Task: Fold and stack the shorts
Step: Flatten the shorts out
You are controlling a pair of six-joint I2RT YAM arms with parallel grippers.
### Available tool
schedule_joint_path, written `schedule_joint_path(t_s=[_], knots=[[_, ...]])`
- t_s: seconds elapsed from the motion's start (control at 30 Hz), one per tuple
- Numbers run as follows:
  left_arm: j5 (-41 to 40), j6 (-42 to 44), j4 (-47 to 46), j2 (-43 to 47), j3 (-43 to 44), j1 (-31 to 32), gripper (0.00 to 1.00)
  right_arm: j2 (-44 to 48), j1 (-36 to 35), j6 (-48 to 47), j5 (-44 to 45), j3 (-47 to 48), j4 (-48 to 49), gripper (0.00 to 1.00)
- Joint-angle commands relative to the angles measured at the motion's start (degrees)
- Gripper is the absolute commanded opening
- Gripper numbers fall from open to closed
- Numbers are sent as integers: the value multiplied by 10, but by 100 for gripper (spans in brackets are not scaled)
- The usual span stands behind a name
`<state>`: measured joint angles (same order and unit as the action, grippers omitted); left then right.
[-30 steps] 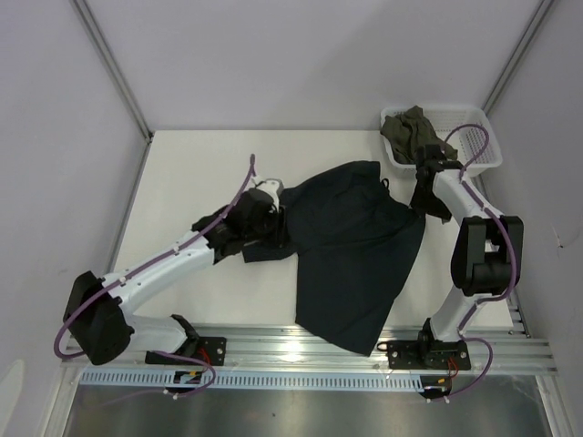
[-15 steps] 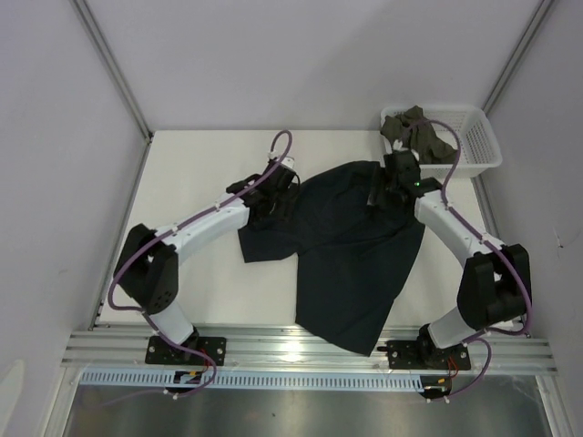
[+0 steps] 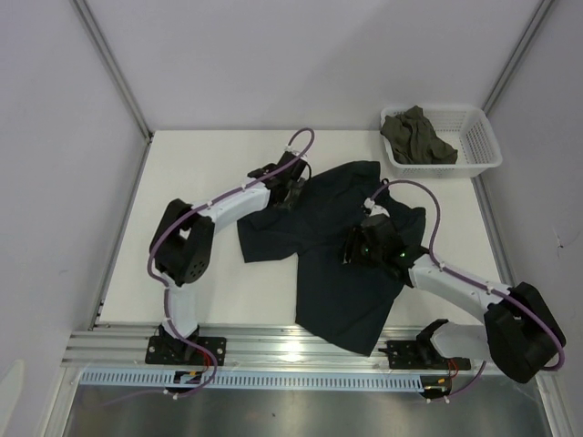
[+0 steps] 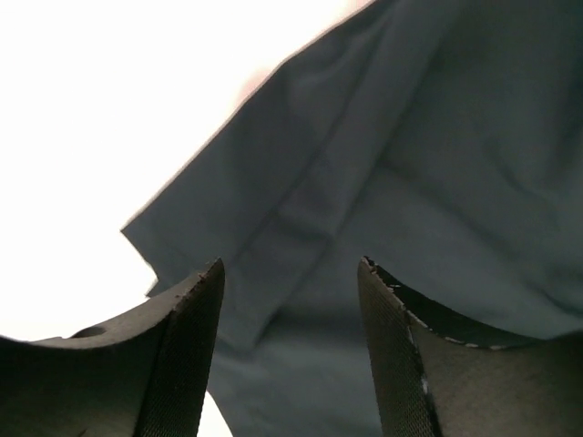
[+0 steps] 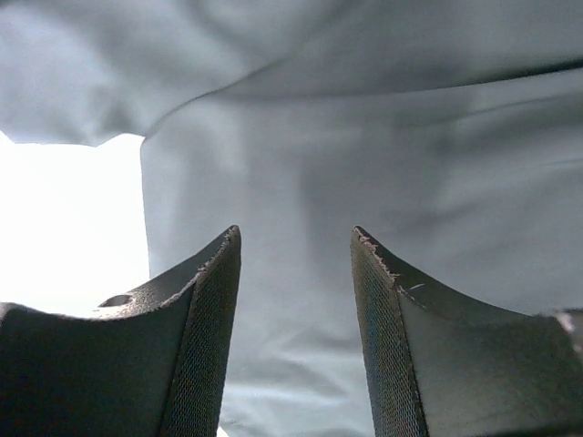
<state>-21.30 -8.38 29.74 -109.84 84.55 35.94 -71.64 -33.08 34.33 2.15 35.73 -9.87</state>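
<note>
The dark teal-navy shorts lie spread across the middle of the white table, one leg reaching toward the front rail. My left gripper hovers at their upper-left edge, open. In the left wrist view the left gripper has folds of the shorts below its parted fingers, nothing pinched. My right gripper hangs over the middle of the shorts, open. The right wrist view has the right gripper above smooth cloth of the shorts, its fingers apart with no fabric between them.
A white basket stands at the back right corner with an olive garment in it. The metal rail runs along the table's front edge. Grey walls close in left, back and right.
The left arm swung from the shorts' left side up to their upper-left edge. The right arm left the basket and came down over the shorts' middle. The shorts have barely shifted.
</note>
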Motion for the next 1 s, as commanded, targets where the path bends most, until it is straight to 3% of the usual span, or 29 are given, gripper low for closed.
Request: schedule_joint_path(t_s=[0.0, 0.13, 0.5, 0.77, 0.83, 0.97], knots=[[-6, 43, 29, -40, 61, -15, 61, 34, -52, 28, 21, -10, 41, 53], [-16, 42, 70, -57, 71, -30, 57, 38, -76, 39, 25, -23, 38, 53], [12, 42, 87, 16, -8, -59, 56, -62, -89, 44, 6, -40, 76, 52], [35, 38, 129, -23, 17, -59, 49, -99, -90, 41, -2, -32, 85, 52], [54, 40, 128, -23, 11, -59, 49, -107, -91, 40, -3, -31, 85, 52], [83, 45, 116, -19, 3, -59, 63, -119, -91, 38, -6, -31, 91, 52]])
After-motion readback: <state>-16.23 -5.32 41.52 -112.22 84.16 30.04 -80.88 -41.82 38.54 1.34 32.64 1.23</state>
